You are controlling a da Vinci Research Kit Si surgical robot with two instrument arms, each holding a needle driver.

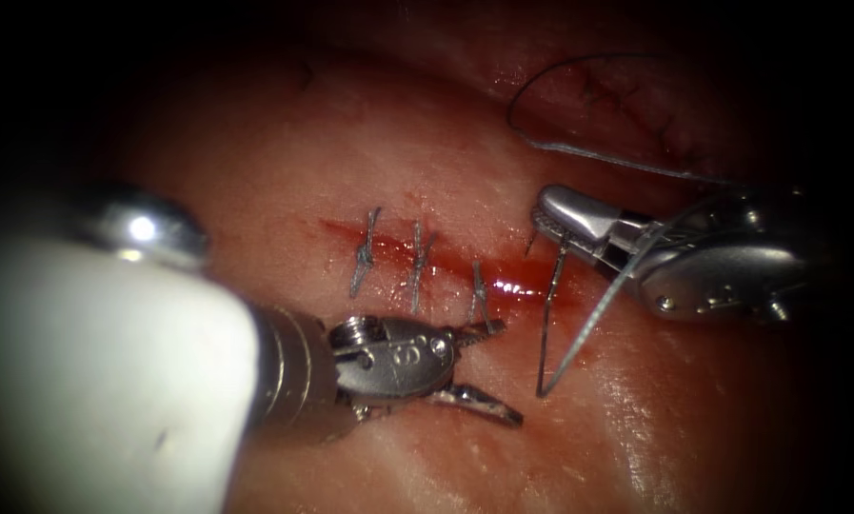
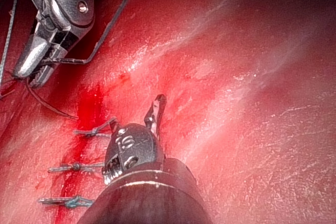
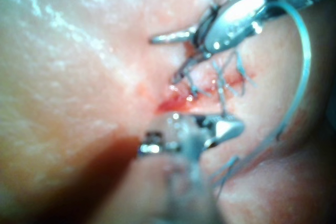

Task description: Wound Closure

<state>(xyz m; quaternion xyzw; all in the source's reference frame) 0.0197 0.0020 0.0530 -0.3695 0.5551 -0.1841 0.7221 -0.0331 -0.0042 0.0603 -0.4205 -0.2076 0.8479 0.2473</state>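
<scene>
The cut (image 1: pixel 522 286) runs across the tissue (image 1: pixel 284 143) with three tied stitches (image 1: pixel 419 262) over it and red fluid pooled at its right end. My right tool (image 1: pixel 546 221) sits just right of the cut, jaws shut on the needle (image 1: pixel 588 324). The needle and thread hang in a narrow V below the tool, and another loop of thread (image 1: pixel 626 164) lies behind it. My left tool (image 1: pixel 493 369) is below the third stitch (image 1: pixel 481 295), jaws open and holding nothing. In the right wrist view the left tool (image 3: pixel 176 56) is open beside the stitches.
The left arm's thick pale shaft (image 1: pixel 93 362) fills the near left. Cut thread ends stick up from the stitches (image 2: pixel 79 167). The dark needle (image 2: pixel 50 103) runs from the right tool (image 2: pixel 31 69) down to the tissue by the cut.
</scene>
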